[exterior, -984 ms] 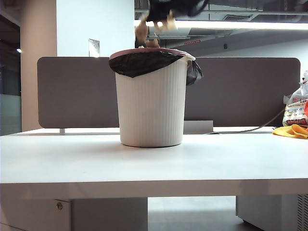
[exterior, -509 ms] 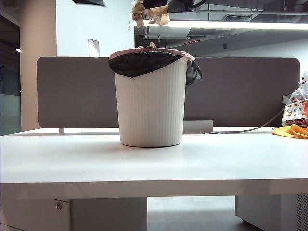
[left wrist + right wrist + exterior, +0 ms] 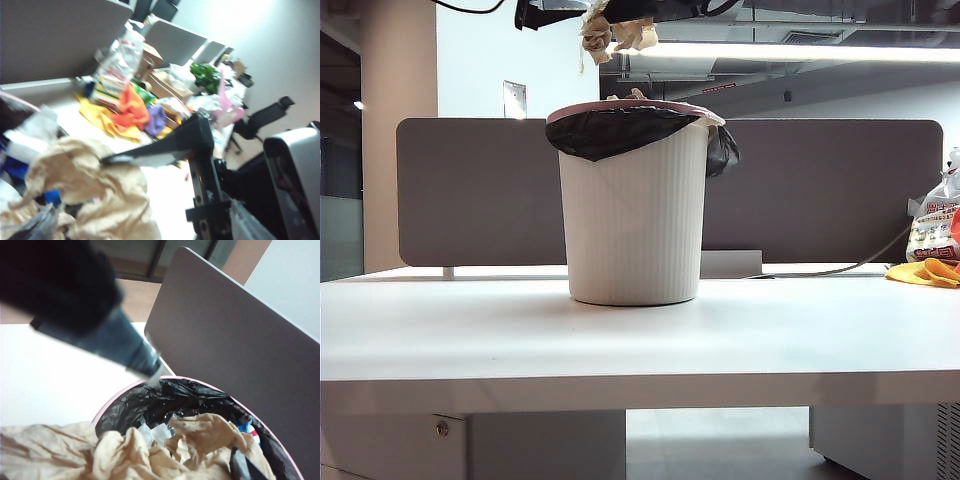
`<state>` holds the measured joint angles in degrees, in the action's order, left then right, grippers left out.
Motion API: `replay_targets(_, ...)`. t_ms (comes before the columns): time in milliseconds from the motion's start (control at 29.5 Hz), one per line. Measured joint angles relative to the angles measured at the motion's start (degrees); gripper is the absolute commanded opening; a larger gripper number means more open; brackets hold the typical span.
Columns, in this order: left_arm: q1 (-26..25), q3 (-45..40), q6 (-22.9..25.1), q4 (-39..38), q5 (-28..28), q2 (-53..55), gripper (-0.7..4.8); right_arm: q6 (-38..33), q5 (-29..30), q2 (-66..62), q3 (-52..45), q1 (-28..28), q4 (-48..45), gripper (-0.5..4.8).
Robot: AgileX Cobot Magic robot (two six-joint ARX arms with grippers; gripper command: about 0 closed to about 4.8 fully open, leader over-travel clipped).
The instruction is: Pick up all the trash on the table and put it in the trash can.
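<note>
Above the ribbed white trash can (image 3: 635, 215), with its pink rim and black liner, the left gripper (image 3: 150, 200) and right gripper (image 3: 195, 430) hang with jaws wide. Crumpled tan-brown paper wads (image 3: 610, 35) sit at their fingers, over the can's mouth; whether either is gripped, I cannot tell. More creased brown paper (image 3: 200, 432) lies inside the can, which stands on the white table (image 3: 640, 340).

Crumpled tan paper trash (image 3: 616, 36) hangs high above the white ribbed trash can (image 3: 635, 215); more wads (image 3: 200, 440) fill its black liner; the white table (image 3: 640, 345) carries the can

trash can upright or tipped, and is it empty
Upright on the table. The trash can is not empty: crumpled paper fills its black liner.
</note>
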<state>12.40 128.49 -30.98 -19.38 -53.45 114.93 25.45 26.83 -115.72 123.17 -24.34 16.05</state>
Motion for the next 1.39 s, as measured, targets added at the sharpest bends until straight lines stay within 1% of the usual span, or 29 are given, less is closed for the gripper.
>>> replay_targets(136,0.0,0.0,-0.96,-1.75,-0.79,0.35,4.79,0.28,0.24,1.25,0.0,-0.22,-0.13,4.4)
replay_targets(339,0.0,0.0,-3.52,-2.05,-3.98,1.31,4.79,0.52,1.51,2.73,0.11,-0.46,-1.16,4.4)
replay_targets(441,0.24,0.0,-4.42,-2.29,-4.5,1.64,4.79,0.22,3.76,2.69,0.09,-0.7,-0.57,4.4)
replay_targets(611,0.83,0.0,-4.76,-2.29,-6.4,1.7,4.79,0.11,4.44,2.67,0.09,-1.95,-0.24,4.39)
replay_targets(645,0.98,0.0,-4.9,-2.29,-6.51,1.73,4.42,0.11,4.48,2.67,0.09,-2.12,-0.24,4.4)
replay_targets(679,0.98,0.0,-4.9,-2.32,-6.54,1.73,2.37,0.11,4.46,2.67,0.09,-2.16,-0.24,4.4)
replay_targets(713,0.9,0.0,-4.87,-2.27,-6.43,1.73,1.01,0.11,4.44,2.67,0.09,-2.12,-0.24,4.4)
replay_targets(747,0.85,0.0,-4.9,-2.29,-6.43,1.73,-0.04,0.11,4.44,2.67,0.09,-2.08,-0.24,4.4)
replay_targets(848,0.87,0.02,-4.92,-2.25,-5.84,1.73,-0.05,0.11,4.35,3.17,0.02,-1.9,0.94,4.4)
replay_targets(950,0.85,0.04,-5.11,-0.22,-0.98,1.75,-0.05,0.09,3.69,4.92,0.02,-1.9,2.82,4.4)
replay_targets(1018,0.85,0.04,-5.07,2.29,2.38,1.75,-0.05,0.17,0.39,6.43,0.07,-1.86,3.93,4.4)
replay_targets(1052,0.9,0.04,-5.07,4.17,5.62,1.75,-0.05,0.26,-2.67,7.1,0.09,-1.68,5.09,4.4)
replay_targets(1086,0.9,0.04,-4.96,5.07,7.61,1.73,-0.05,0.31,-4.7,7.54,0.07,-1.49,6.03,4.4)
replay_targets(1120,0.9,0.07,-4.0,6.8,11.96,1.77,-0.05,0.26,-7.89,8.37,0.02,-0.96,7.91,4.4)
replay_targets(1188,0.87,0.2,-2.08,9.25,15.37,2.29,-0.05,-0.22,-8.92,9.38,0.02,-0.24,9.35,4.4)
replay_targets(1255,0.85,0.24,-1.27,12.09,16.48,3.48,-0.05,-1.97,-9.22,10.64,0.02,0.42,10.27,4.39)
replay_targets(1357,1.05,0.24,-0.85,14.56,16.39,6.43,0.01,-5.75,-9.25,12.83,0.04,0.46,10.43,4.34)
replay_targets(1391,1.33,0.2,-0.79,14.4,16.37,7.34,0.26,-6.71,-9.2,13.46,0.04,0.31,10.43,4.2)
